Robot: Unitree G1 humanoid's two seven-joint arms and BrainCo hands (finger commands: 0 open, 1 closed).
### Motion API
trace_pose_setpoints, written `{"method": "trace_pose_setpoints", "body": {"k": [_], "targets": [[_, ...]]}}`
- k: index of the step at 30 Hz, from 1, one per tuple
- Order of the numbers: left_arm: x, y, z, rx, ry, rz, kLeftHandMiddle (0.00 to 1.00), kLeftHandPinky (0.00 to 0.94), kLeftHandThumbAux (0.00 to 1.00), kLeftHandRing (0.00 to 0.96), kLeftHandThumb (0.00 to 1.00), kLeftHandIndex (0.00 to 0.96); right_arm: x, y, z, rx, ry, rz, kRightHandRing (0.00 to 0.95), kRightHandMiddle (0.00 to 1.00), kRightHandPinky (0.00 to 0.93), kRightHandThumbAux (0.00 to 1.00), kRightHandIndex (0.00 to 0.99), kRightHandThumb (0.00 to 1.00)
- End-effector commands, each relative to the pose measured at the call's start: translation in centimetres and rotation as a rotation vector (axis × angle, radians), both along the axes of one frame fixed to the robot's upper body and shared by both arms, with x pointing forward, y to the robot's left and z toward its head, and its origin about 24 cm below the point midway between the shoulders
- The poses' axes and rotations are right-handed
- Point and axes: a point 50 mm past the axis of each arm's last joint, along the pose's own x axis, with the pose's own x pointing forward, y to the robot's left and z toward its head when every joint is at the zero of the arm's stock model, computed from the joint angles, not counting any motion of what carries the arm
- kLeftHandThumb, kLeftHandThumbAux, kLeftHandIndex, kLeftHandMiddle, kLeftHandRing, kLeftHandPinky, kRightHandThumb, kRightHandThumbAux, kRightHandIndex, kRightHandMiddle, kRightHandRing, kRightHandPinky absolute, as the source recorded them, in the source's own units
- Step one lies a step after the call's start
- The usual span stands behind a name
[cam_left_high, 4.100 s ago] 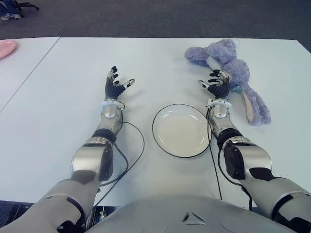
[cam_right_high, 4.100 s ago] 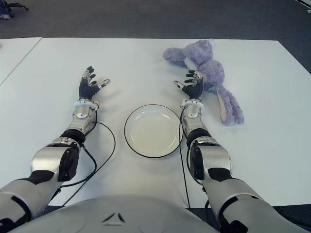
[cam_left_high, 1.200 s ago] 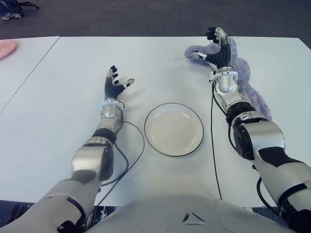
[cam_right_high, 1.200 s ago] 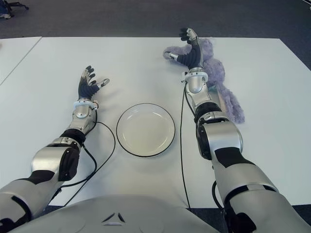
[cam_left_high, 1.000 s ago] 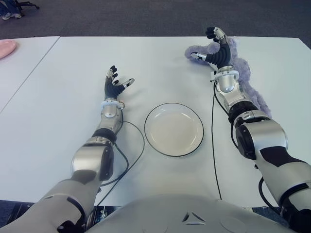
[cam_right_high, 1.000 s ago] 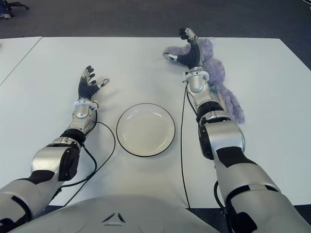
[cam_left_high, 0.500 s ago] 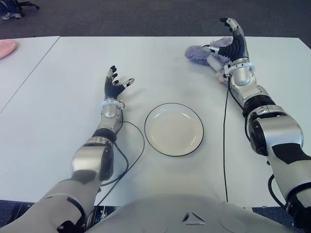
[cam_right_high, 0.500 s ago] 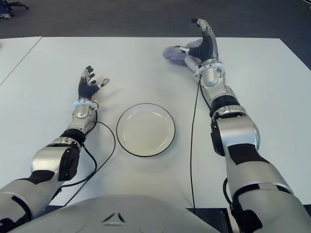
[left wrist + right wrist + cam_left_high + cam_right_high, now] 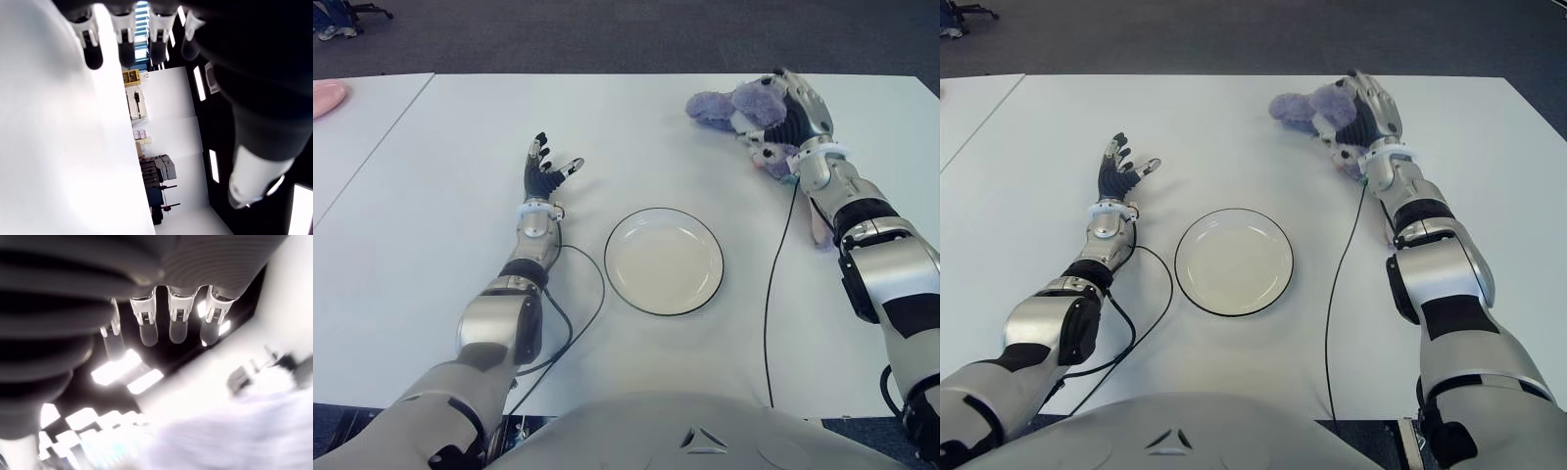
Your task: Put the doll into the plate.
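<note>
**A:** Left eye view first: where is the doll?

**B:** One purple plush doll lies at the far right of the white worktop, well apart from the plate. The right hand is over the doll's body, tilted on edge, palm facing left, fingers pointing away from the robot.

**A:** Has it got hold of it?

**B:** I would not say so. In the right wrist view the fingers are straight, spread a little, with purple fluff beneath them (blurred, mind you). I judge the hand to be unclosed, with no grasp made yet.

**A:** So which step is this?

**B:** The reach, at its end. The next move calls for the fingers to curl round the plush body, then a lift and a carry toward the robot and to its left, to above the plate.

**A:** And the other hand?

**B:** The left hand shows to the left of the plate, fingers spread apart, holding nothing.

**A:** The count?

**B:** One doll, one white black-rimmed plate with nothing in it, two hands, two black cables, one along each arm. A pink thing shows at the far left edge; I cannot tell what it is.
</note>
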Motion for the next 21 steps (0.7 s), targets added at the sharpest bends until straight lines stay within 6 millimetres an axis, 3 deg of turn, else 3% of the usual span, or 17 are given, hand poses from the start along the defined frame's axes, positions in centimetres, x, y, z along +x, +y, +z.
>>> {"method": "trace_pose_setpoints", "body": {"k": [1,12,21], "targets": [[-7.5,-1.1,-9.1,-0.042,0.448,0.016,0.073,0.108,0.761,0.081,0.0,0.058,-0.8,-0.8,-2.1,-0.174,0.105,0.001,0.0,0.001,0.0,0.636,0.117,0.014],[-7.4,-1.2,-9.1,-0.043,0.452,0.01,0.068,0.089,0.708,0.071,0.0,0.056,-1.4,-1.8,-3.0,-0.202,0.166,-0.027,0.0,0.0,0.0,0.643,0.114,0.051],[-7.5,-1.3,-9.1,-0.034,0.452,0.007,0.073,0.051,0.609,0.062,0.0,0.058,-3.9,-3.2,-7.0,-0.207,0.282,-0.067,0.0,0.0,0.0,0.662,0.139,0.108]]}}
